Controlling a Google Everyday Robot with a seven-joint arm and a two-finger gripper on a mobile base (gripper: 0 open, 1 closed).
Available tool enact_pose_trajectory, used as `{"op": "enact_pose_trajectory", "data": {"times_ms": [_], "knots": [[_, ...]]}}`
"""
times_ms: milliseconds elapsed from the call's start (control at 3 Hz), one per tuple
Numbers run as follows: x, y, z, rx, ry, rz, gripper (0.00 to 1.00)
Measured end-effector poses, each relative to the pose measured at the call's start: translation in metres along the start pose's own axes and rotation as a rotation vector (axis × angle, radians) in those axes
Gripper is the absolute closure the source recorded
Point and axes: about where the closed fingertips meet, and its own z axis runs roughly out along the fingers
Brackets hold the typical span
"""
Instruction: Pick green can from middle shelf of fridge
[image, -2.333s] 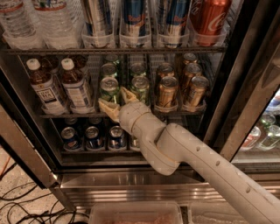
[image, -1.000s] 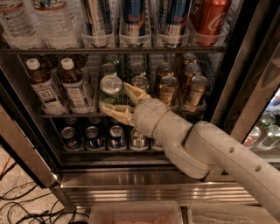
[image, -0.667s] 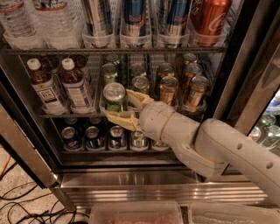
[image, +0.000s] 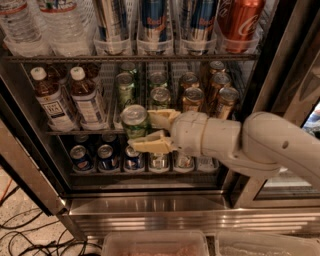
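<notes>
My gripper (image: 148, 131) is shut on a green can (image: 134, 121) and holds it upright just in front of the middle shelf (image: 85, 131) of the open fridge (image: 150, 200). The can's silver top faces up. One pale finger (image: 161, 117) lies behind the can and the other finger (image: 150, 145) below its right side. Other green cans (image: 125, 89) stand further back in the lane trays of the same shelf.
Gold-bronze cans (image: 193, 99) stand right of the green ones and two tea bottles (image: 86, 98) on the left. Blue and silvery cans (image: 107, 156) fill the rack below. Tall cans (image: 152, 20), a red can (image: 241, 20) and water bottles (image: 62, 25) stand above. My white arm (image: 260, 145) crosses the right.
The gripper closed around the front green can and drew it out towards the front of the shelf, slightly up and to the right. The arm has swung more across the right side.
</notes>
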Motion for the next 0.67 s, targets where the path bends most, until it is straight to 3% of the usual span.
{"op": "enact_pose_trajectory", "data": {"times_ms": [333, 667], "knots": [[0.009, 0.005, -0.032, -0.094, 0.044, 0.035, 1.00], [0.004, 0.025, -0.036, -0.174, 0.026, 0.045, 1.00]]}}
